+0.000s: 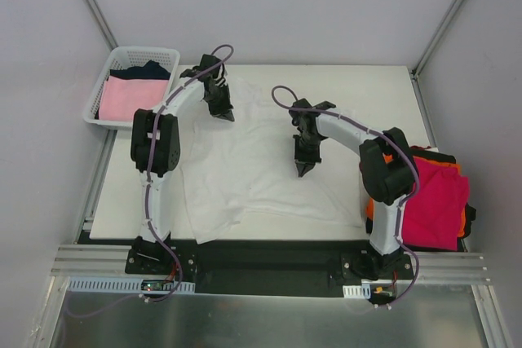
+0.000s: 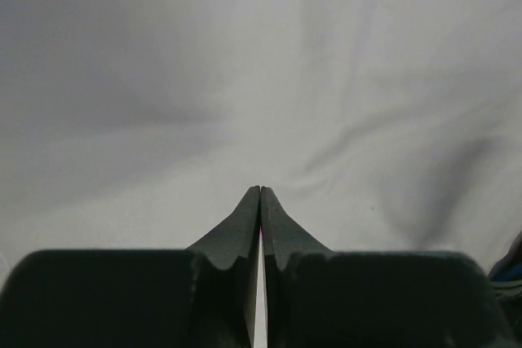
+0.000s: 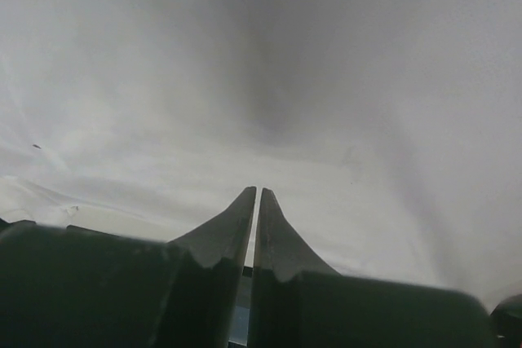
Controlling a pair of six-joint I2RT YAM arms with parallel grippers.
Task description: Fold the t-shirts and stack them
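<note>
**Top external view: both grippers over the spread white shirt**

Top external shows a white t-shirt point(image 1: 253, 160) lying rumpled across the middle of the table point(image 1: 367, 87), one part trailing toward the near edge between the two arm bases. The left gripper point(image 1: 224, 114) is just above the shirt's far left part. The right gripper point(image 1: 303, 172) points down onto the cloth nearer the middle, well apart from the left one.

In the left wrist view the left gripper point(image 2: 260, 189) has its fingers brought together, the tips meeting in a point, with wrinkled white t-shirt point(image 2: 245, 79) filling everything beyond them. In the right wrist view the right gripper point(image 3: 256, 190) is drawn in almost as tight, with only a thin slit between its fingers, and the white t-shirt point(image 3: 163, 79) lies close under it. Both views are too close and soft to show whether a fold of cloth is pinched between either pair of fingers.

At the far left, just off the table's corner, a white lattice basket point(image 1: 143, 50) holds a pale pink t-shirt point(image 1: 126, 97) with a dark t-shirt point(image 1: 148, 71) behind it. At the right edge of the table, beside the right arm, a magenta-red t-shirt point(image 1: 436, 201) lies on top of an orange t-shirt point(image 1: 445, 165), whose edge shows around it.
</note>
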